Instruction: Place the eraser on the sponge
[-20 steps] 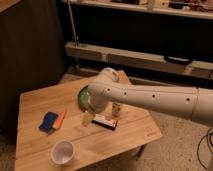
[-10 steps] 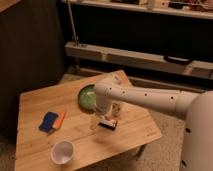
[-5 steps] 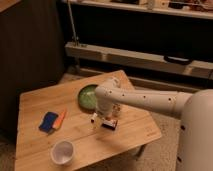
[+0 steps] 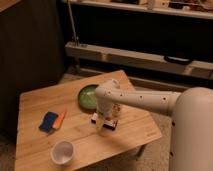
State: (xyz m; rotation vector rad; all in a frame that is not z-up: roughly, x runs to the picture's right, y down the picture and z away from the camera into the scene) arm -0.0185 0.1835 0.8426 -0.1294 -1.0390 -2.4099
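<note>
The eraser [image 4: 111, 123], a dark oblong block with a white face, lies on the wooden table [image 4: 35, 102] right of centre. My gripper [image 4: 103, 120] is down over the eraser's middle, at the tip of the white arm [image 4: 145, 100] that reaches in from the right and hides part of the eraser. The sponge [image 4: 48, 121], a flat blue pad, lies near the table's left side, well apart from the gripper and eraser.
A slim orange stick [image 4: 60, 119] lies against the sponge's right edge. A white cup [image 4: 63, 152] stands near the front edge. A green plate [image 4: 87, 96] sits behind the gripper. A small light can [image 4: 118, 109] stands just behind the eraser.
The arm came down over the eraser. The eraser, sponge and cup stayed in place.
</note>
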